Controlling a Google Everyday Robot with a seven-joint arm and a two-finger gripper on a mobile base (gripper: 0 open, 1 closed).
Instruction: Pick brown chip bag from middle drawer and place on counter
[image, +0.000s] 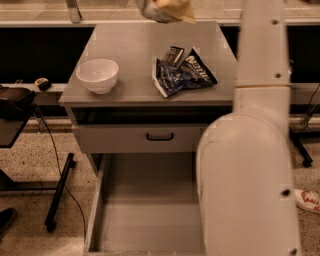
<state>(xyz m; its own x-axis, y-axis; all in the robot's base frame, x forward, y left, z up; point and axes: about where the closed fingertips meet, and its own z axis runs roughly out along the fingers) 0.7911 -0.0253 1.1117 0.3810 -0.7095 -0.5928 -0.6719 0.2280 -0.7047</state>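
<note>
Brown chip bag (170, 9) only partly seen at top edge, over far edge of counter (130, 47). Gripper closed. White bowl (97, 75) on counter left, blue snack bag (182, 75) right of centre. Middle drawer (145, 220) pulled out below. Arm (255, 150) in foreground hides drawer's right part.

White bowl (97, 75), blue snack bag (182, 76) — crumpled
</note>
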